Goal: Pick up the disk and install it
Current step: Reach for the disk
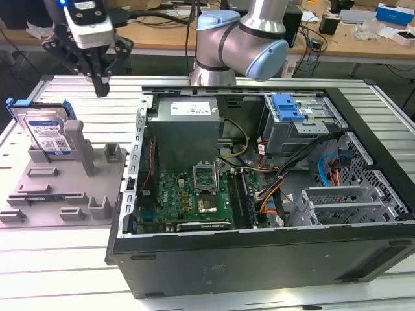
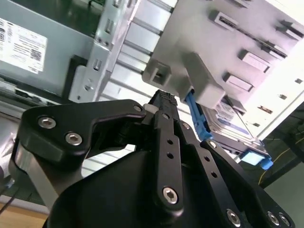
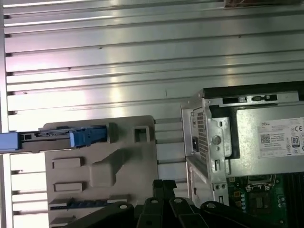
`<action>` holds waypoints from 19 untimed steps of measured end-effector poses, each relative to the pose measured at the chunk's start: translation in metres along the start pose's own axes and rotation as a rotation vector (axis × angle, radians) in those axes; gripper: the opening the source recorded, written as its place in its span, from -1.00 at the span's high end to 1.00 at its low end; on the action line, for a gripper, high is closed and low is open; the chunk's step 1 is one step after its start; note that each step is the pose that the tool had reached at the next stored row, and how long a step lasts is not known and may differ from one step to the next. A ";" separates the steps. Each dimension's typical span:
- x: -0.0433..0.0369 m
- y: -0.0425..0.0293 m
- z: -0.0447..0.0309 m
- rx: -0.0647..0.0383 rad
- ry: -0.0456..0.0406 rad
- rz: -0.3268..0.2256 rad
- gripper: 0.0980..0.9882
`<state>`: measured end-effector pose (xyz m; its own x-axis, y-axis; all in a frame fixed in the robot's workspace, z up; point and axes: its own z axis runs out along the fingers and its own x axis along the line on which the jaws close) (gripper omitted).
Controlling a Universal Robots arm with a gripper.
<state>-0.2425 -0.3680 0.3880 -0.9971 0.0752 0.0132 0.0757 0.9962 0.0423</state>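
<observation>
The disk [image 1: 47,129], a silver drive with a white-and-blue label in a blue caddy, stands on edge against a post of the grey holder plate [image 1: 71,188] at the exterior view's left. My gripper [image 1: 100,86] hangs above the ribbed table, behind the disk and toward the exterior view's right of it, apart from it. Its black fingers are shut together with nothing between them. In the first wrist view the disk [image 3: 61,137] shows edge-on beyond the gripper [image 3: 164,183]. In the second wrist view the gripper [image 2: 164,97] points past the disk [image 2: 232,118] and its blue caddy.
An open computer case [image 1: 259,259] lies on the exterior view's right, with a grey power supply [image 1: 185,123], a green motherboard [image 1: 188,194] and a silver drive cage [image 1: 305,129] topped by a blue latch piece [image 1: 288,107]. The case wall [image 1: 136,162] stands close beside the holder plate.
</observation>
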 end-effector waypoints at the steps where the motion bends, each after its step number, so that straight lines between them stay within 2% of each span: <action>1: 0.0043 0.0007 0.0004 0.000 0.0006 0.000 0.98; 2: 0.0124 0.0022 0.0011 0.000 0.0022 0.000 0.98; 6: 0.0296 0.0069 0.0031 0.000 0.0043 0.000 0.98; 9: 0.0490 0.0147 0.0057 0.000 0.0059 0.000 0.98; 16: 0.0766 0.0279 0.0090 0.001 0.0103 0.001 0.98; 18: 0.0906 0.0341 0.0104 0.001 0.0139 0.001 0.98; 19: 0.0915 0.0342 0.0105 0.001 0.0157 0.001 0.98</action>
<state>-0.3313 -0.3266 0.3802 -0.9967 0.0754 0.0288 0.0765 0.9962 0.0411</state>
